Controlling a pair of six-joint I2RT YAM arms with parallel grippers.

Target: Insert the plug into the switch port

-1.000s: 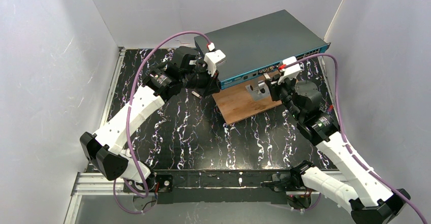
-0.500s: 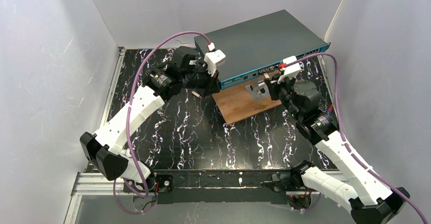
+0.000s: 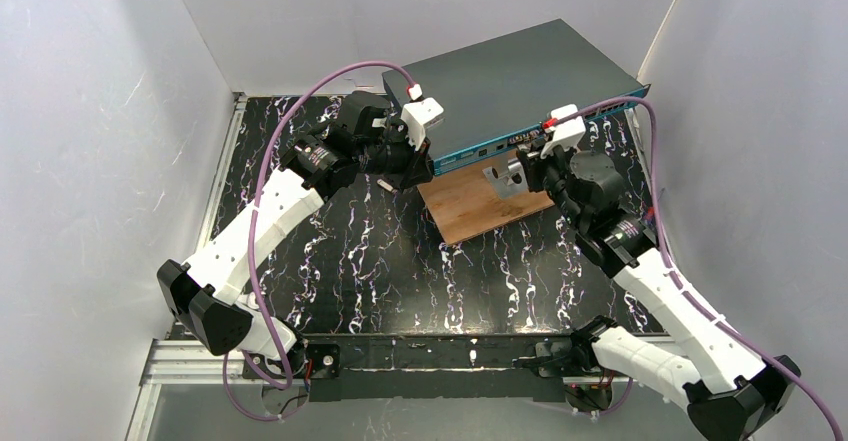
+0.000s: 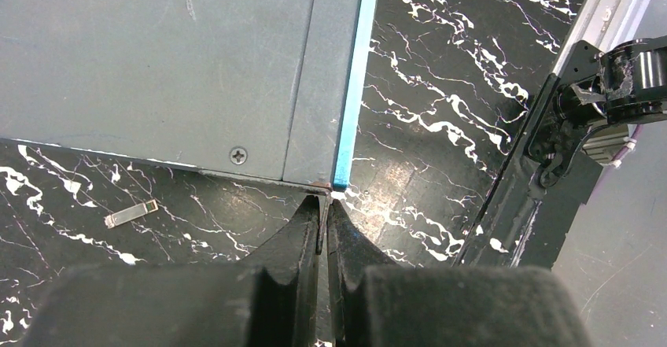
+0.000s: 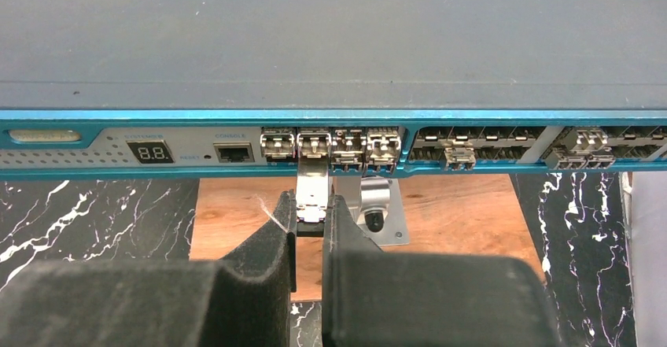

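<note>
Holding plug (image 5: 312,193) nose-first at a port (image 5: 314,144) of switch (image 5: 315,40), far on bench (image 3: 350,251). Right jaws pinch it to steer. Left jaws shut, empty, against switch's left corner, likely bracing.

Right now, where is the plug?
In the right wrist view, the plug sits centre frame, pinched in the right gripper, its tip at the switch front, just right of the console socket, above the wooden board.

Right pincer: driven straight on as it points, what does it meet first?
The switch front. The plug in the right pincer is at a port mouth; depth unclear.
</note>
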